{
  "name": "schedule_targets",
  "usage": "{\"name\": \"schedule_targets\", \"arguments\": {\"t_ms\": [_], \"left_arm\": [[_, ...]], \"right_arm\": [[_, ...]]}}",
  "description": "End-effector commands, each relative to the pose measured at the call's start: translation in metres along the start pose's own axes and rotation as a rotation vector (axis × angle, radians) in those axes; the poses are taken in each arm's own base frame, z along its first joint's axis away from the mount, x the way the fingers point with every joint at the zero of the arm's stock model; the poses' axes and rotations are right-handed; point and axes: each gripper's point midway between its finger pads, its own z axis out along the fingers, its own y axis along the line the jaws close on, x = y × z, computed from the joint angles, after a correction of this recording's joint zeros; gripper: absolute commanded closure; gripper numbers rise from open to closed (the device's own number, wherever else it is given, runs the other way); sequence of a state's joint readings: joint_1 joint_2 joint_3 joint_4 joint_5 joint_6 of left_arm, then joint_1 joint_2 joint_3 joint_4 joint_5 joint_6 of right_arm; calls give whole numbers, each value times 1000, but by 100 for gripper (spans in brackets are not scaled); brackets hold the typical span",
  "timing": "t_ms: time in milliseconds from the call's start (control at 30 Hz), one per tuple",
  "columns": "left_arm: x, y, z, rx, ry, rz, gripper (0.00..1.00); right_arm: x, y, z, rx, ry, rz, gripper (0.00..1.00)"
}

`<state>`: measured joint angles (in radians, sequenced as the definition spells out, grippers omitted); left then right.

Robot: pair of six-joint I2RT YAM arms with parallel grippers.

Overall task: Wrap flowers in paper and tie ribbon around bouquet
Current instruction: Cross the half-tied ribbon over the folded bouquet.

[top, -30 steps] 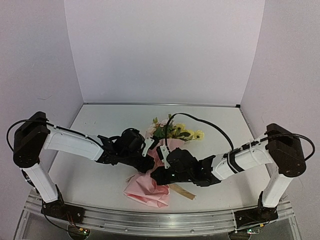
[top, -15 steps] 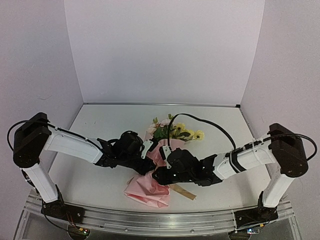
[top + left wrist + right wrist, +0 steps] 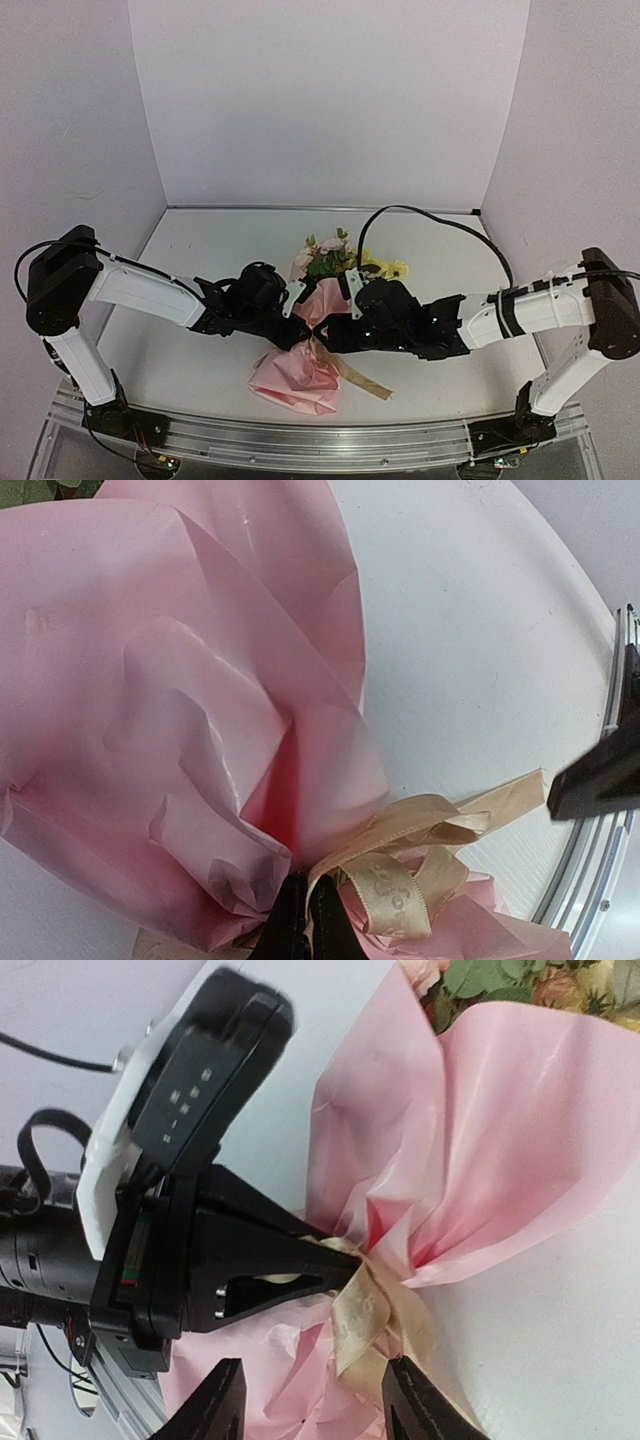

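the right arm point(image 3: 520, 315) has stretched out longer and lower over the surface point(image 3: 200, 250), and the right pincer point(image 3: 315, 1372) has drawn a little toward the far side. its jaws are now spread, one on each side of the tied waist without gripping it. the left arm point(image 3: 140, 290) has barely shifted. the bouquet point(image 3: 322, 300) lies mid-surface between the two wrists, with the paper point(image 3: 150, 730) flaring toward the flowers point(image 3: 335, 255) at the far end. the ribbon point(image 3: 385, 890) carries faint printed lettering, too blurred to read, and its tail trails onto the surface. the left pincer point(image 3: 300, 925) is pressed together, pinching the ribbon at the waist.
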<state>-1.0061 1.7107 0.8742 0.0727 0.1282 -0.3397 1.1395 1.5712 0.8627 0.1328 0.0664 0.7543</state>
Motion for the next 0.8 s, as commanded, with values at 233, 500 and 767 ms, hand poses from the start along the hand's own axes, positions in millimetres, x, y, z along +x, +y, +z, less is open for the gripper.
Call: {"name": "schedule_targets", "arguments": {"t_ms": [233,500,767], "left_arm": [[-8,-4,-4,15,-35,25,100],[-9,-5,-6,23,-42,32,100],[-8,-6,-6,28,-40,38,100]], "right_arm": [[3,-61,13,139,34,149,75],[18,-47,45,74,122,135,83],[6,-30,37,-11,74,125,79]]}}
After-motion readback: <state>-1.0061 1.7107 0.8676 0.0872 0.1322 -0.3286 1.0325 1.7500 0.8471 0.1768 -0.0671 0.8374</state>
